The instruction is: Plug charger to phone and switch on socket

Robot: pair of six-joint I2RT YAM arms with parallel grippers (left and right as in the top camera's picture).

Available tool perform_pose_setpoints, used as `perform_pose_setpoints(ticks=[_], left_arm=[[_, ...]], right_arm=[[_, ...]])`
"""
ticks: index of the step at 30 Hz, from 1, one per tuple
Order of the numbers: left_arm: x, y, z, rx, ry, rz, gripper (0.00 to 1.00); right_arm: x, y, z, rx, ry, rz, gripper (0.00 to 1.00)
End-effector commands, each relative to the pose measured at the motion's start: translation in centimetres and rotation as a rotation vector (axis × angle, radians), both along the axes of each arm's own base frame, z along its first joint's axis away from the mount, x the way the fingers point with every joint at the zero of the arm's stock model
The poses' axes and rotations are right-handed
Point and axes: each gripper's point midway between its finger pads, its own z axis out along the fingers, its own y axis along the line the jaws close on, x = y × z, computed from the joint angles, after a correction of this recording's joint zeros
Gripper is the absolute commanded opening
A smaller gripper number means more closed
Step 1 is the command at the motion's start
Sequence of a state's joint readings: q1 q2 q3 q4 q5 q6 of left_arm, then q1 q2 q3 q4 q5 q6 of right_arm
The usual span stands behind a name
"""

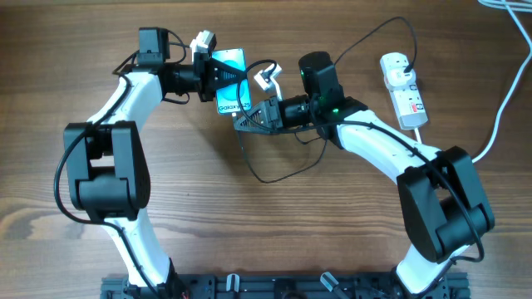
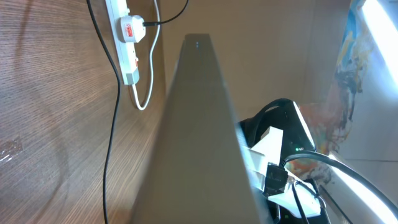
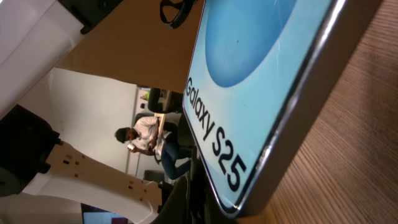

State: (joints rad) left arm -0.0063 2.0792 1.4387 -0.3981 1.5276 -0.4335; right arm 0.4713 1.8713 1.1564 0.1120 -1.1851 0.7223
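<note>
Charger [image 1: 287,172] tip is sitting, as far as we can judge, clenched in our right end effector [image 1: 254,98], which is pointing left at the phone [image 1: 231,76], just beside its "Galaxy" end. We are gripping that phone in the left end effector [image 1: 209,71], tilted off the desk [image 1: 249,241], with its long axis running away from us. Socket [image 1: 402,90] is lying well right, nearer our right arm.

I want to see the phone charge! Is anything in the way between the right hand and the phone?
Nothing visible is. The right hand sits right beside the Galaxy end of the phone, which the left hand grips.
</note>
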Motion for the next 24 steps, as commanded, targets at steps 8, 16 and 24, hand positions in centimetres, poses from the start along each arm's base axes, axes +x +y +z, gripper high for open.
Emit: perform_pose_setpoints(ticks=[8,16,24], left_arm=[[-0.65,-0.01,1.75,-0.042,-0.003,-0.025,0.04],[-0.64,-0.01,1.76,-0.042,-0.004,-0.025,0.04],[-0.64,-0.01,1.76,-0.042,-0.004,-0.025,0.04]], right_arm=[[1.62,-0.83,0.75,-0.009,-0.024,-0.063,0.04],[1.63,-0.83,0.66,-0.011,-0.021,-0.063,0.04],[2.04,-1.38,0.43,-0.020,-0.007,-0.081,0.04]])
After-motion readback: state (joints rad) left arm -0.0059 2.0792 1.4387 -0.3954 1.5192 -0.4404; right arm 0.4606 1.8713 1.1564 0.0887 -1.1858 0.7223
